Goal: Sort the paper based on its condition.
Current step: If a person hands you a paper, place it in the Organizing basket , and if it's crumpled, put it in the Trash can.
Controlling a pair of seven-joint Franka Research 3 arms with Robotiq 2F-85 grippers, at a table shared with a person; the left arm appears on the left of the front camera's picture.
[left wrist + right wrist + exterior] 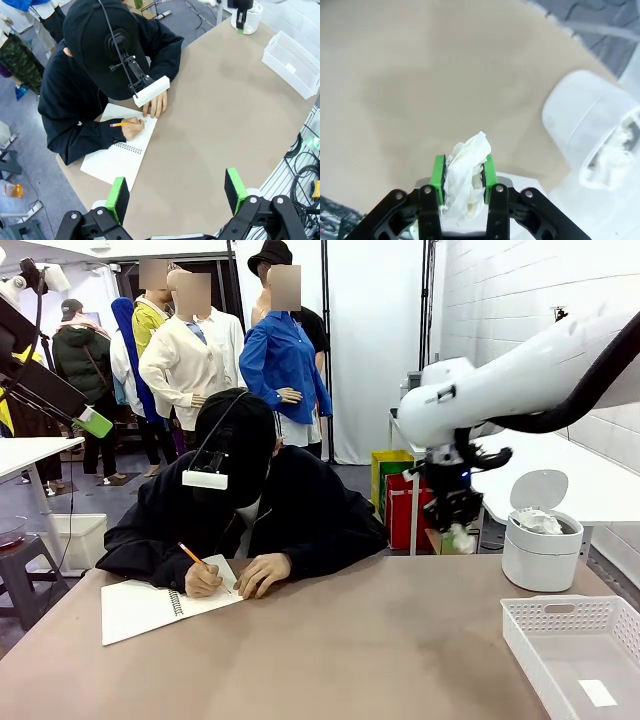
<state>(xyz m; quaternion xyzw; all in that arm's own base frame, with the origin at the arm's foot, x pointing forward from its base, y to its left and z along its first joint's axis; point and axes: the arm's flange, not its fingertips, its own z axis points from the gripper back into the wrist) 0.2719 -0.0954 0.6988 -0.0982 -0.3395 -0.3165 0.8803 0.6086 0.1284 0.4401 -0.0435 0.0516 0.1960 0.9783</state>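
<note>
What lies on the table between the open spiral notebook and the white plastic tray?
Nothing: the front view shows bare brown tabletop between the white spiral-bound paper notebook and the white perforated plastic tray. The left wrist view agrees.

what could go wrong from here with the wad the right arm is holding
1. The crumpled wad bulges loosely past the right jaws and is pinched only low down, so it might slip onto the table before release.
2. The white bin is filled with crumpled paper up to its rim, and the jaws hang beside it, not over it. A drop could bounce off or miss.
</note>
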